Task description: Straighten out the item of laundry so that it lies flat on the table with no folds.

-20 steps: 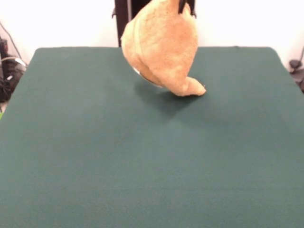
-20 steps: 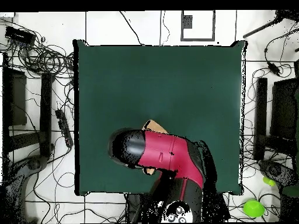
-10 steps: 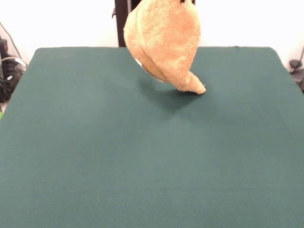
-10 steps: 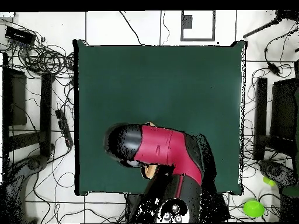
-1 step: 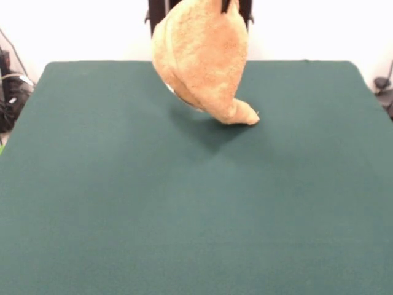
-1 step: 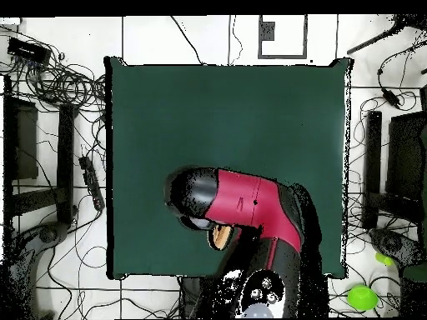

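Orange-tan towel (image 5: 206,58) hanging, gripper (image 5: 236,6) mostly cropped

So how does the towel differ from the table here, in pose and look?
The towel hangs bunched and folded from the tool, only its lowest tip near the table, which lies flat and spread wide. The towel is orange-tan and fluffy; the table is dark green and smooth. The towel is far smaller. Both are fabric-like surfaces.

Two cameras, one tabletop (image 5: 123,215)

One faces low across the green surface, close; the other looks straight down, showing it whole.
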Controlling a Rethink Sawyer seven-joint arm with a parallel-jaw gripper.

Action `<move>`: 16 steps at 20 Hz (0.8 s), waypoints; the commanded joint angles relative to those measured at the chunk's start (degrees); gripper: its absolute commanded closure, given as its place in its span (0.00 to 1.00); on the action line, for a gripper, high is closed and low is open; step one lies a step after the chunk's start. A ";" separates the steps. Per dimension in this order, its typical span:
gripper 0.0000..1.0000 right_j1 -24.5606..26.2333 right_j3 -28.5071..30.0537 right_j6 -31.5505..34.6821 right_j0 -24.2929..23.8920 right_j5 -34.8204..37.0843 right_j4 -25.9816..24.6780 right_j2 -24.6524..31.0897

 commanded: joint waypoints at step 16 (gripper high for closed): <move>1.00 -5.46 -14.99 -4.21 0.24 22.14 -4.28 4.42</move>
